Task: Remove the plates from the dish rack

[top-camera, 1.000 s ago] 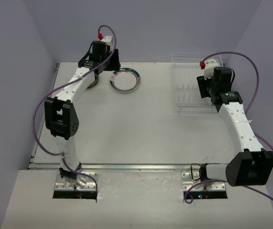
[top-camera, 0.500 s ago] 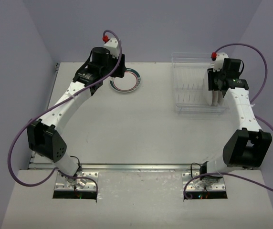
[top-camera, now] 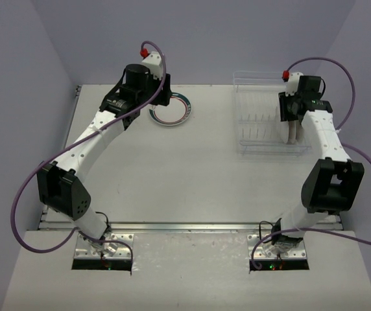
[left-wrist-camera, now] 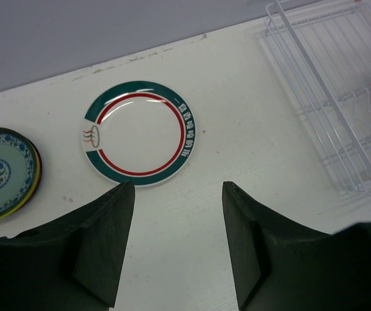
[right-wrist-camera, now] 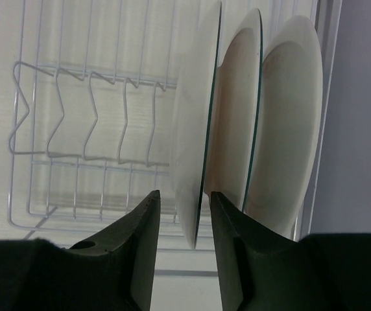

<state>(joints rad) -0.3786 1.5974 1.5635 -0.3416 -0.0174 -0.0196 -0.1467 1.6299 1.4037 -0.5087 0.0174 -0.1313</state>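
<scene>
Both arms have moved since a second ago: from above, the right gripper (top-camera: 294,134) hangs over the dish rack (top-camera: 257,123), the left gripper (top-camera: 161,96) beside a green-rimmed plate (top-camera: 174,113). Left wrist: jaws spread, empty. Right wrist: jaws straddle the nearest of three upright plates (right-wrist-camera: 195,110) racked together; whether they pinch it, I cannot tell

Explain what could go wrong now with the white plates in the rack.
The right gripper straddles only the rim of the leftmost white round plate, so the plate might slip or tilt when lifted. The middle white plate stands very close beside it; a gripper finger might knock it. Lifted crooked, it may catch the white wire dish rack's tines.
</scene>
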